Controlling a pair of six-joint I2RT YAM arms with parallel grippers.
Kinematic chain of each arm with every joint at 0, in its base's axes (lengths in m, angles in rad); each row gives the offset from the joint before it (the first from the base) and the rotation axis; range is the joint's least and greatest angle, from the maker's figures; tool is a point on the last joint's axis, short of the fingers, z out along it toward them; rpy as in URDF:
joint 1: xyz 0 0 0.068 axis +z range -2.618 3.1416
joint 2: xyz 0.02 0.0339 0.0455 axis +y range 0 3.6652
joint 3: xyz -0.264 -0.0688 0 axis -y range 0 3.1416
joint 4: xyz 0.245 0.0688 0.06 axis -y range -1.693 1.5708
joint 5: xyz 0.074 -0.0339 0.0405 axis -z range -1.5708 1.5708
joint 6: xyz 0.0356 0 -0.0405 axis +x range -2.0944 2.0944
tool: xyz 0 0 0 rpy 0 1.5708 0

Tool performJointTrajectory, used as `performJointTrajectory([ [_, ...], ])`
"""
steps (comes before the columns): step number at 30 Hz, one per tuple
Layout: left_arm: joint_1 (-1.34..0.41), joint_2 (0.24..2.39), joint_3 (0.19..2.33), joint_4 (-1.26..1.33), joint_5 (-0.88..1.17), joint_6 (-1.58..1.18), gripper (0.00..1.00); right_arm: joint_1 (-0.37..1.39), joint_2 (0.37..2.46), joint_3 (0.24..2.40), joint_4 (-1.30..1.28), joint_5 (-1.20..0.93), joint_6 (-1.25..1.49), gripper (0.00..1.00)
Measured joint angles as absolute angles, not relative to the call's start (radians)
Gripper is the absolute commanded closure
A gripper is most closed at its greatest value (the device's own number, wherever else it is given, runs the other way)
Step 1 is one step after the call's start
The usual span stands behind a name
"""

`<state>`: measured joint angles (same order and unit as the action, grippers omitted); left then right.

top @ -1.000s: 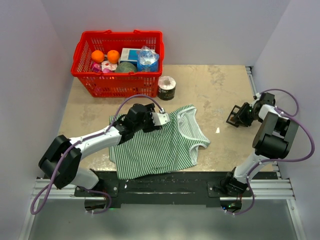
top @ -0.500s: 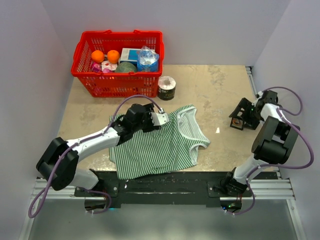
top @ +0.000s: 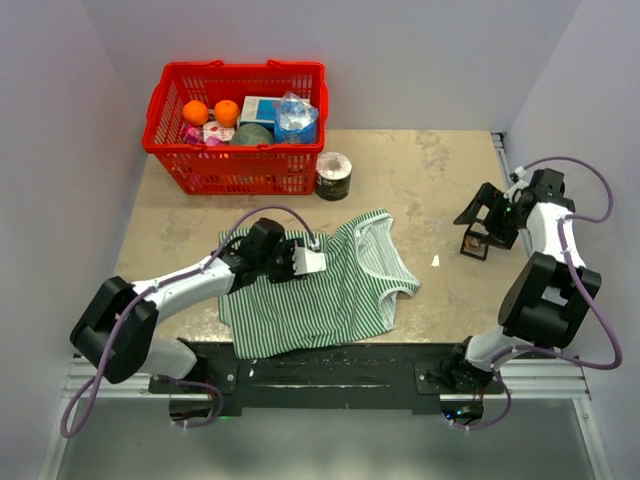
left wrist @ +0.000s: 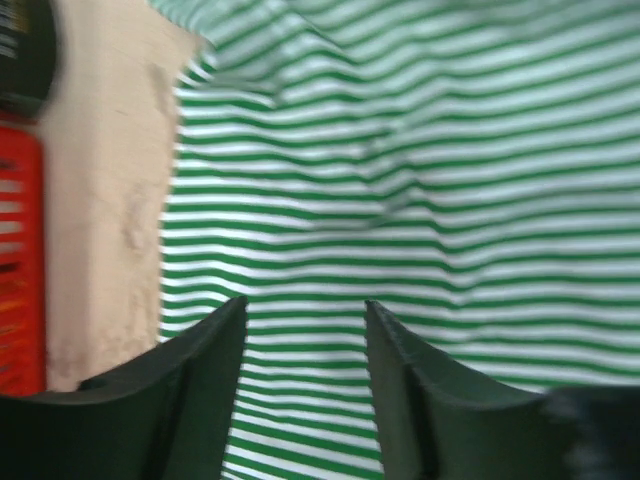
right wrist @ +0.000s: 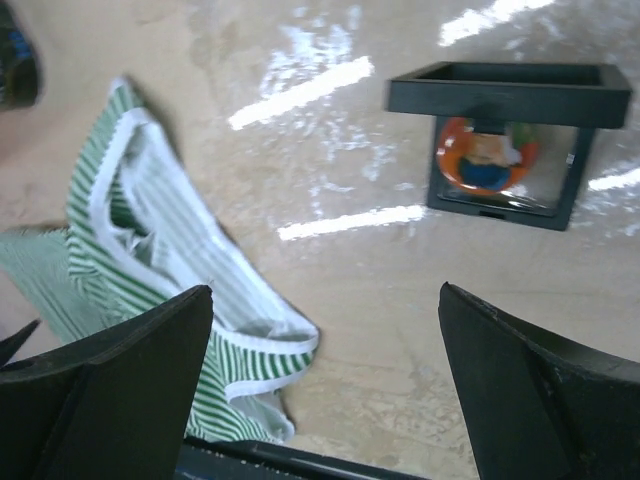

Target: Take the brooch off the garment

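The garment [top: 330,292], a green-and-white striped top, lies crumpled at the table's near middle and fills the left wrist view [left wrist: 420,150]. My left gripper [top: 309,260] [left wrist: 305,302] hangs low over its upper left part, jaws partly apart with only striped cloth showing between them. A tiny whitish speck [top: 435,261] on the bare table right of the garment looks like a flat mark or glare, though it is too small to be sure. My right gripper [top: 480,218] [right wrist: 325,290] stands wide open and empty above the table at the right, beside the black frame.
A small black square frame [top: 475,244] [right wrist: 505,145] holding a round orange picture stands at the right. The red basket [top: 236,172] with fruit and packets sits at the back left. A dark labelled can stands beside it. The garment's white-trimmed corner [right wrist: 270,350] shows near the right gripper.
The right gripper opened, let go of the black frame and rose. The left gripper slid nearer over the garment and its jaws narrowed.
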<state>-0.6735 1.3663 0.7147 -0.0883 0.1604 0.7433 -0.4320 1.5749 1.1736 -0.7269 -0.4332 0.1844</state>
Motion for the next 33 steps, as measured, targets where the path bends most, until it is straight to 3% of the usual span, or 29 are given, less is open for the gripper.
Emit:
performJointTrajectory([
  [2, -0.647, 1.389, 0.715, -0.158, 0.213, 0.782, 0.57, -0.425, 1.567, 1.206, -0.75, -0.486, 0.163, 0.01],
  [6, -0.616, 1.504, 0.721, -0.239, 0.249, 0.848, 0.57, -0.38, 1.542, 1.282, -0.774, -0.566, 0.112, 0.01],
  [12, -0.567, 1.605, 0.815, -0.209, 0.242, 0.904, 0.57, -0.252, 1.453, 1.391, -0.756, -0.665, 0.086, 0.01],
  [19, -0.475, 1.762, 0.975, -0.14, 0.176, 0.984, 0.57, -0.243, 1.44, 1.43, -0.71, -0.642, 0.132, 0.01],
  [24, -0.423, 1.746, 1.014, -0.242, 0.207, 1.01, 0.35, -0.24, 1.469, 1.452, -0.723, -0.524, 0.186, 0.01],
  [25, -0.421, 1.721, 1.013, -0.281, 0.232, 1.006, 0.26, -0.24, 1.478, 1.47, -0.731, -0.494, 0.197, 0.01],
  [26, -0.422, 1.685, 1.013, -0.317, 0.255, 0.997, 0.01, -0.241, 1.486, 1.491, -0.738, -0.465, 0.203, 0.01],
  [33, -0.432, 1.412, 1.121, -0.403, 0.337, 0.754, 0.0, -0.241, 1.501, 1.698, -0.759, -0.348, 0.189, 0.01],
])
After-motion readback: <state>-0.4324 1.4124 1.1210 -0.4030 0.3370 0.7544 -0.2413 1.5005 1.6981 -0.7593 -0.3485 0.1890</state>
